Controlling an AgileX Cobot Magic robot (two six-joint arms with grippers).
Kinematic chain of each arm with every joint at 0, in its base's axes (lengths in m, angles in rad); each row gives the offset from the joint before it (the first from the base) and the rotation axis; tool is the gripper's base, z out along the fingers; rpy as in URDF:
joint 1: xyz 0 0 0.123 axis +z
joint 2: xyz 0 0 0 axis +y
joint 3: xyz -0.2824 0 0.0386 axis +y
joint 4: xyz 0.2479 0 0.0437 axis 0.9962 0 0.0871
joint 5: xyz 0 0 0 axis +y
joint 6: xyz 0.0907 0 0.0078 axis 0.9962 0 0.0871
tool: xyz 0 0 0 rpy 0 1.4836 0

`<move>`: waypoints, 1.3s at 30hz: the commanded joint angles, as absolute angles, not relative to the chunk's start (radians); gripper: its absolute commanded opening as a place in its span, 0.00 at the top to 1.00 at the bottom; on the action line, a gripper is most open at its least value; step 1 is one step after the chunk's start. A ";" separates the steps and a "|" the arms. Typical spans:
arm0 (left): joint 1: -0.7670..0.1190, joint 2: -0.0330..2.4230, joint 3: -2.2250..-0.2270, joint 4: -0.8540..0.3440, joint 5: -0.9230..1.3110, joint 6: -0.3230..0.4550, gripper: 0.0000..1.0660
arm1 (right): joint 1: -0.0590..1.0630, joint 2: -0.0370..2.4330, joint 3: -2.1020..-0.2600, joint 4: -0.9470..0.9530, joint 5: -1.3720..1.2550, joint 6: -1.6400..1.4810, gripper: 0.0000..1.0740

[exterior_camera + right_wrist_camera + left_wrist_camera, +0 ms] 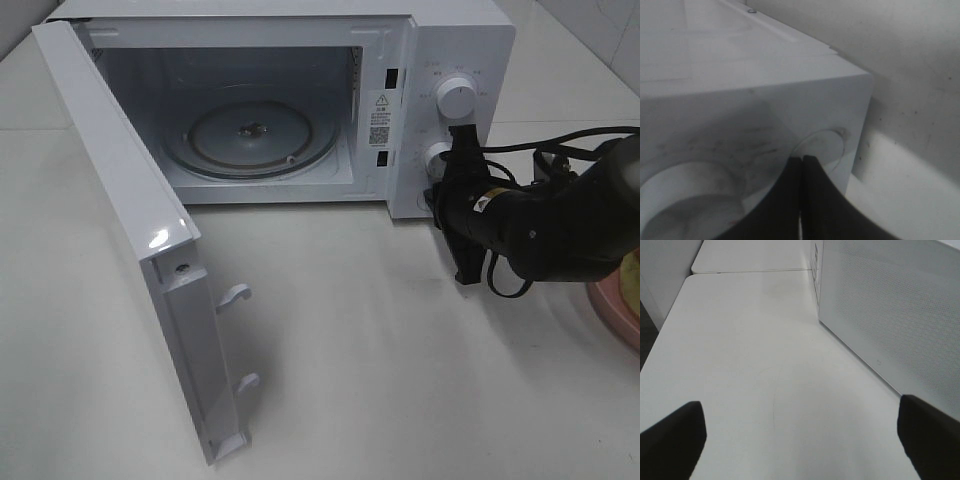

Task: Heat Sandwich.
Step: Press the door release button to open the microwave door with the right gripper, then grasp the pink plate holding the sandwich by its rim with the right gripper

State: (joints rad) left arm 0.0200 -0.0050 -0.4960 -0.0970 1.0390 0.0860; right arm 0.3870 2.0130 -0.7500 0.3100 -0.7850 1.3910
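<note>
White tabletop (765,340) lies under the empty, wide-spread left gripper (800,440); the closed right gripper (802,165) sits at a microwave knob (436,154).

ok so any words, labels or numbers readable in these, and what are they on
Nothing here can be read as text.
Warning label on the microwave front frame: a triangle sign shows, the print is too small.
Markings around the upper knob: too faint to read.
Small sticker on the black arm: blurred.

Only a sliver of the pale yellow sandwich (633,279) is seen, lying on a pink plate (611,308), mostly cut off at the view's right edge.
</note>
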 commanded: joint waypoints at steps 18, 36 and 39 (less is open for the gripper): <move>0.023 -0.030 -0.495 -0.096 1.037 0.080 0.08 | 0.384 1.677 -0.587 0.269 -0.354 1.008 0.99; 0.023 -0.030 -0.495 -0.096 1.037 0.080 0.08 | 0.383 1.513 -0.686 0.183 0.383 0.020 0.91; 0.023 -0.030 -0.495 -0.096 1.037 0.080 0.08 | 0.382 1.513 -0.707 0.147 0.456 0.020 0.88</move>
